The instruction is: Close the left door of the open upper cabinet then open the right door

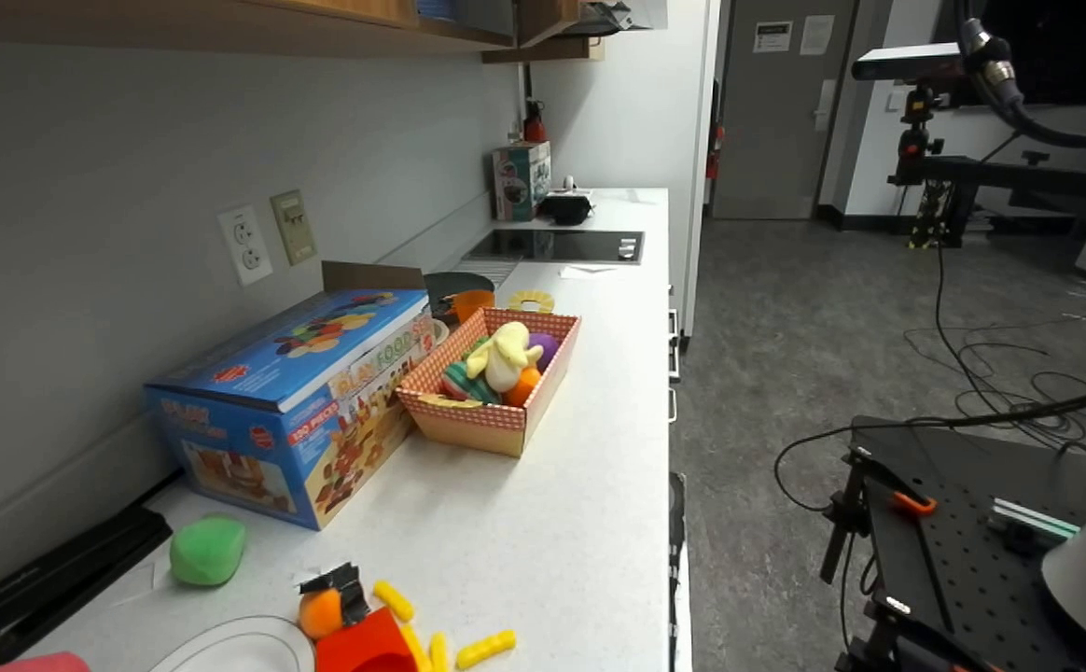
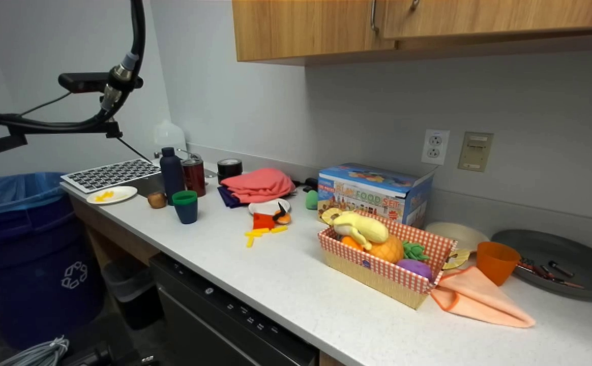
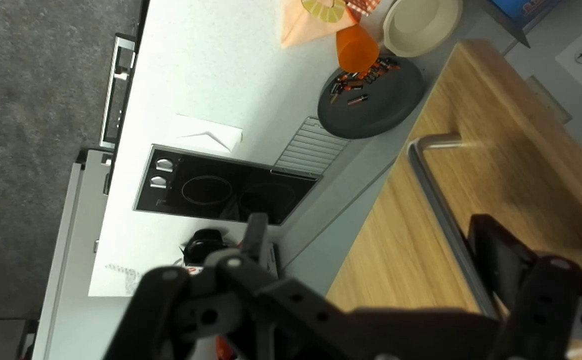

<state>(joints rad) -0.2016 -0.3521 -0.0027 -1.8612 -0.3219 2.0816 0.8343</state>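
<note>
Although the gripper (image 3: 372, 230) is spread wide with nothing pinched, we have the handle (image 3: 444, 215) running right through its gap! Look how it lies, though: well off centre, just beside the finger (image 3: 497, 254) at the right of the wrist view and well apart from the opposite one; whether handle and finger touch, we can't tell. Its long axis slants down to the right there, across the line between the fingertips, so we expect a squeeze to meet it side-on, and that's what the next move turns on. Where's our cabinet (image 1: 254, 28)? Up on the wall above the counter (image 2: 275, 274), cut off at the top in both exterior views. The left door (image 2: 301, 30) looks closed, so we'd call that half done; the right door (image 3: 396, 255), by our reading the one bearing this handle, appears to stand ajar. Next, we reckon, that near finger must draw the handle outward to swing the door wider, and if it isn't hooked behind, it could slip free.
</note>
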